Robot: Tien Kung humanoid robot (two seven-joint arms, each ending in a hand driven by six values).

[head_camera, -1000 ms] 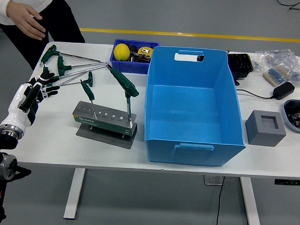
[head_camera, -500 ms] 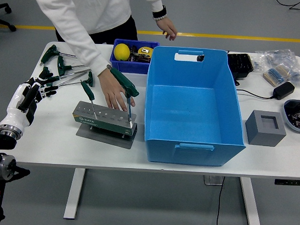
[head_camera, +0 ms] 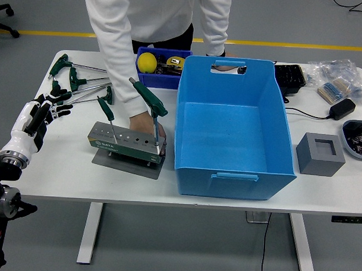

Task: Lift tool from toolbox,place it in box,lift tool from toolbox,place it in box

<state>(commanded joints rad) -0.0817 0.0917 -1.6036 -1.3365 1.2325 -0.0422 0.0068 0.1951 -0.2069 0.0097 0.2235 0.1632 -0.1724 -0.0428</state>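
A grey tool stand (head_camera: 127, 144) sits on the table left of the big blue box (head_camera: 232, 128). Two green T-handle wrenches stand in it: one at its left (head_camera: 106, 108), one at its right (head_camera: 149, 99). Several more green T-handle wrenches (head_camera: 76, 78) lie at the far left. My left hand (head_camera: 40, 113) hovers at the table's left edge, fingers spread, holding nothing. A person leans over from the far side; one hand (head_camera: 147, 126) rests on the stand by the right wrench, the other is behind the box's far rim. My right arm is out of view.
A small blue bin (head_camera: 159, 66) with a yellow ball (head_camera: 146, 62) stands behind the stand. Right of the box are a grey foam block (head_camera: 320, 153), a black charger (head_camera: 341, 108), a black case (head_camera: 289, 77) and bagged parts (head_camera: 336, 87).
The person has stepped in to the table's middle and lowered a hand onto the tool stand by the right wrench. My left hand has barely moved.
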